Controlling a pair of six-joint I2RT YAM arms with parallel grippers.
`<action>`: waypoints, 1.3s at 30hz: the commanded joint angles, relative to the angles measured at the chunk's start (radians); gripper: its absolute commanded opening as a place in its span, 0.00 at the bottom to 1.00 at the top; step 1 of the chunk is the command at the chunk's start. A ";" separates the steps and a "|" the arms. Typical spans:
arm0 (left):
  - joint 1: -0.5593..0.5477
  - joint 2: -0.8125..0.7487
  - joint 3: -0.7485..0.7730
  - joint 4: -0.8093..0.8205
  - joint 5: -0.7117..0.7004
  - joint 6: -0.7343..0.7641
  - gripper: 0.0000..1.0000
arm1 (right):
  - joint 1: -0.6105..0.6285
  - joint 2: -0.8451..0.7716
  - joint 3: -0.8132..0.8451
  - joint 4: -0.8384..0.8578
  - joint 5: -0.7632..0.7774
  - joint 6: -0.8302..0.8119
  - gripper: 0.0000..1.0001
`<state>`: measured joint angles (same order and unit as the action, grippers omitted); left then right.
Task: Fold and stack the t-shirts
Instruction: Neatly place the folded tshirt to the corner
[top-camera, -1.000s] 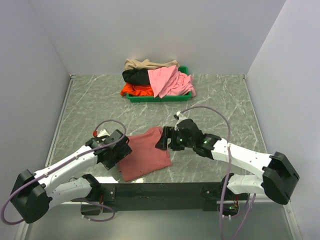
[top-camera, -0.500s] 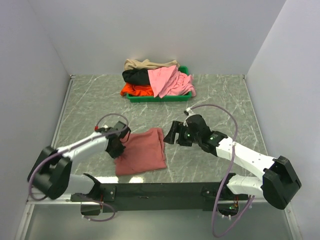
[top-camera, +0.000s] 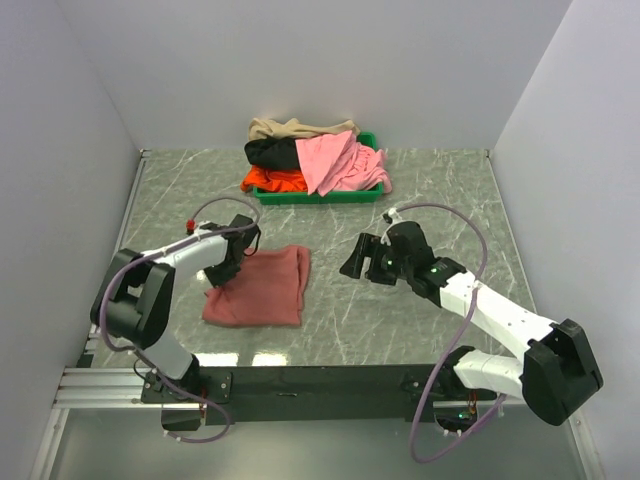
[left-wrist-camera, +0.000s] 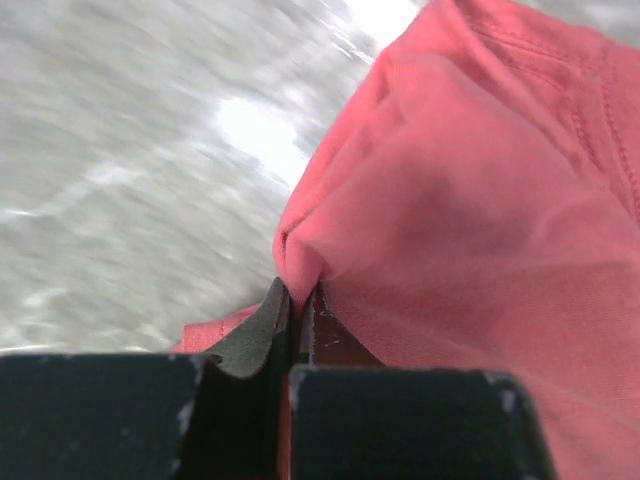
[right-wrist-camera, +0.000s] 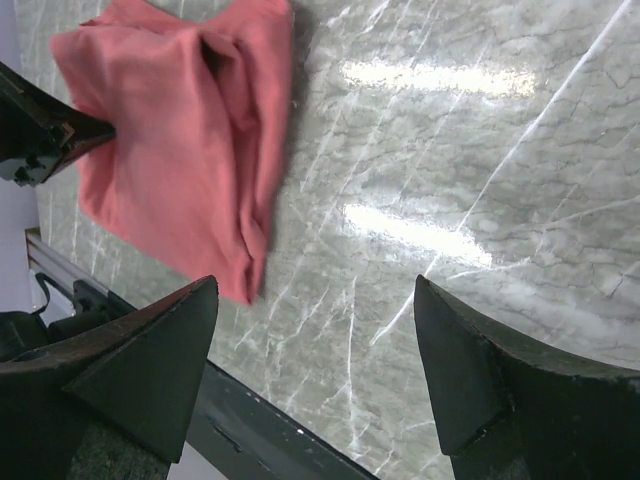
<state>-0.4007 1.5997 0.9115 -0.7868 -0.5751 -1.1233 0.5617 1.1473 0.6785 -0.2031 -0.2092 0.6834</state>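
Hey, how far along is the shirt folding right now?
Done: the brick-red shirt looks folded on the table. In hand: the left gripper pinches its edge; the right gripper hangs open. Left: four other shirts lie heaped in the green tray, nothing stacked.

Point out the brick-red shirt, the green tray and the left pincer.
brick-red shirt (top-camera: 262, 290), top view, middle of the cloth.
green tray (top-camera: 300, 197), top view, near rim.
left pincer (left-wrist-camera: 298, 300), left wrist view, between fingertips.
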 joint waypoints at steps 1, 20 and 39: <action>0.032 0.069 0.073 -0.170 -0.280 -0.081 0.01 | -0.013 0.002 -0.002 0.022 -0.041 -0.024 0.85; 0.247 0.498 0.286 -0.549 -0.796 -0.286 0.00 | -0.086 0.060 0.013 -0.010 -0.087 -0.071 0.85; 0.439 0.555 0.406 -0.588 -0.753 -0.400 0.01 | -0.108 0.092 0.043 -0.024 -0.067 -0.070 0.85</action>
<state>0.0391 2.1441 1.2778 -1.3254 -1.3064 -1.4757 0.4633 1.2377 0.6807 -0.2260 -0.2955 0.6296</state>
